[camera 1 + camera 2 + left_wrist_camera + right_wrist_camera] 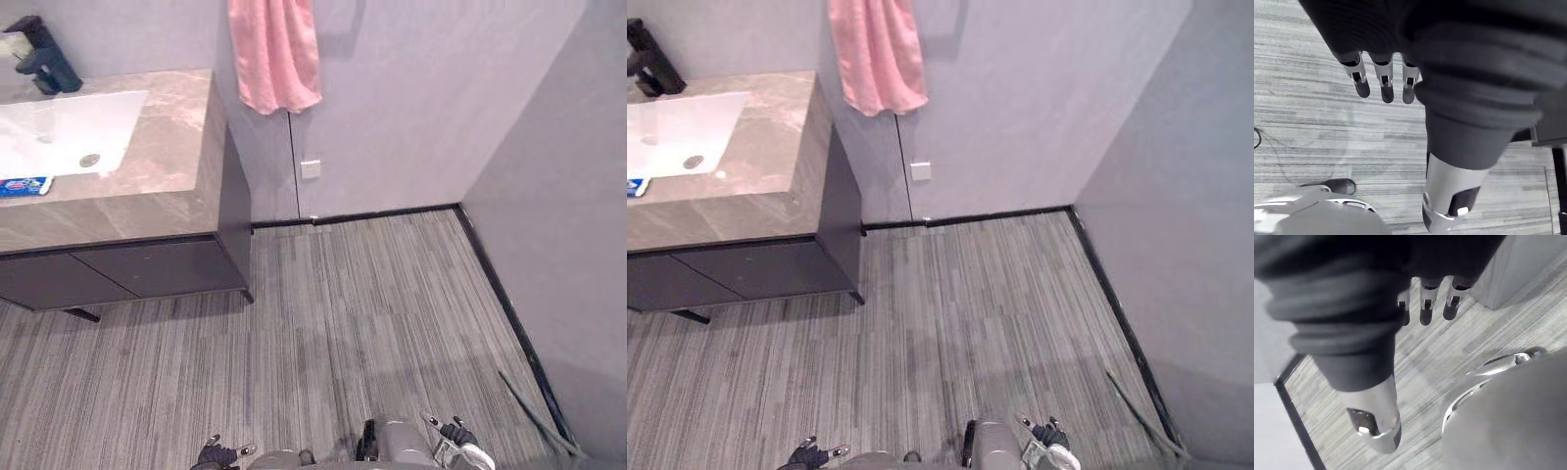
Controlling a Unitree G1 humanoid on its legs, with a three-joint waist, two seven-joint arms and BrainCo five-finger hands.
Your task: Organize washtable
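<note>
The washtable [167, 147] stands at the upper left, a marble top on a dark cabinet with a white sink [69, 132] and a black tap [44, 59]. A small blue packet [24, 186] lies on the front rim of the sink. A pink towel [276, 54] hangs on the wall right of the counter. My left hand [223, 453] and right hand [456, 433] hang low at the bottom edge, far from the counter. In the wrist views the left hand's fingers [1386, 83] and the right hand's fingers [1425, 308] are straight over the floor, holding nothing.
Grey striped floor [372, 313] spreads between me and the washtable. A grey wall with a white socket [311, 168] closes the back, and another wall [568, 245] runs down the right side with a dark skirting strip.
</note>
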